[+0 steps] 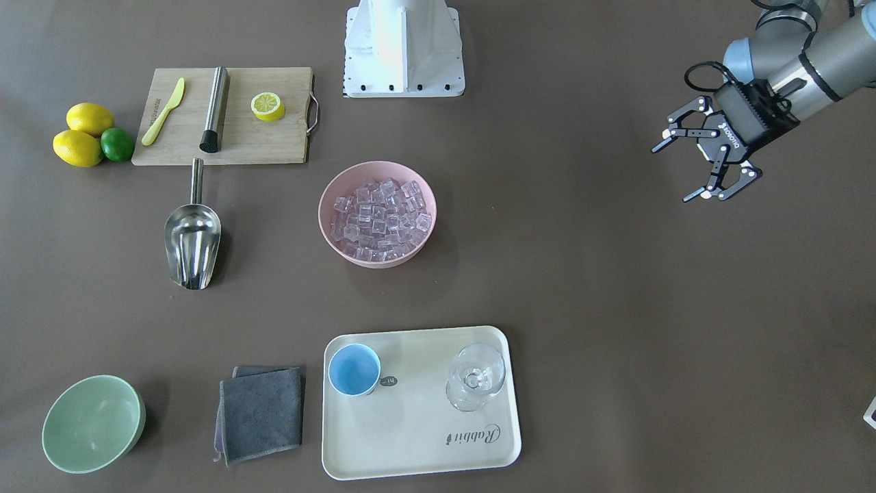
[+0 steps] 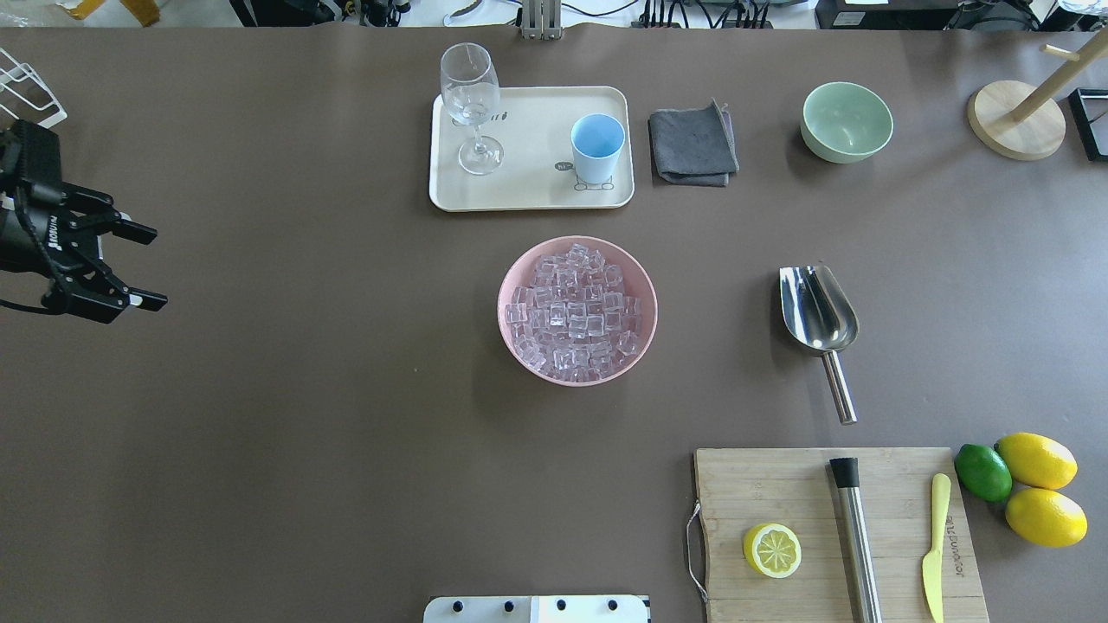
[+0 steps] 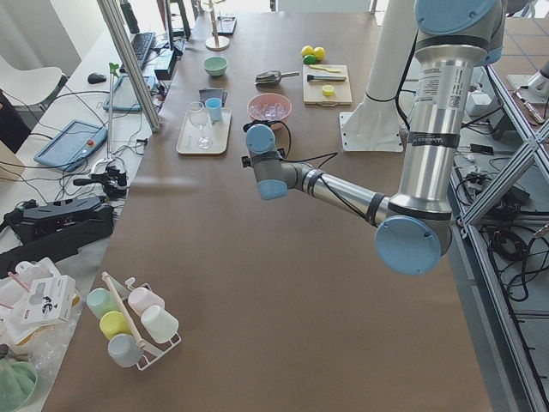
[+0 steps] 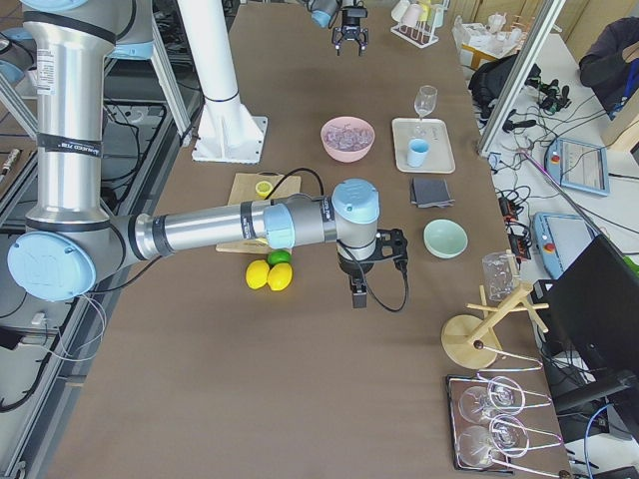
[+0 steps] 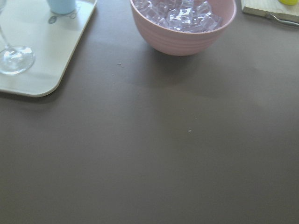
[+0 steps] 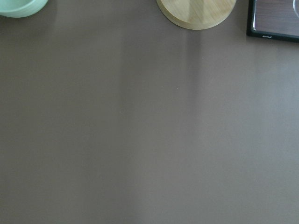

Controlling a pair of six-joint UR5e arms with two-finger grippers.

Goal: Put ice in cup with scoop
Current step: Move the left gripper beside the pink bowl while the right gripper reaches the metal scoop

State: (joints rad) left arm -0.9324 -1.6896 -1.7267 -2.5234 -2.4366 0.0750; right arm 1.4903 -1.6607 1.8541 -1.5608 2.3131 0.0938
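1. Bamboo is nearest the robot: a cutting board [image 2: 779, 493] on the table [image 2: 346, 433], on the robot's right. It carries a lemon half [image 2: 771, 550], a steel cylinder [image 2: 857, 545] with a black end and a yellow knife [image 2: 934, 545]. Lettering is burned in beside the knife, too small to read.
2. Just beside the board's outer edge lie two whole lemons [image 2: 1036, 460] and a lime [image 2: 982, 472], touching one another.
3. Farther out, the scoop [image 2: 818, 310] lies on the table, trough up, its handle pointing back toward the board. No gripper touches it.
4. Level with it at mid-table is a pink bowl [image 2: 503, 311] heaped with the ice [image 2: 576, 311].
5. Well off to the robot's left, the left gripper [image 2: 158, 266] hovers with its fingers spread wide and nothing between them. White lettering on its body looks like "ROBOTIQ".
6. The right gripper [image 4: 357, 295] shows only in the side view, hanging near the lemons. I cannot tell how far open it is.
7. Farthest out, a cream tray [image 2: 528, 186] printed "Rabbit" holds the cup [image 2: 597, 147], upright, with a wine glass [image 2: 472, 95] standing apart from it. A small dark oval by the cup seems to read "hi".
8. To the tray's right lie a folded grey cloth [image 2: 692, 143] and then a pale green bowl [image 2: 847, 121].
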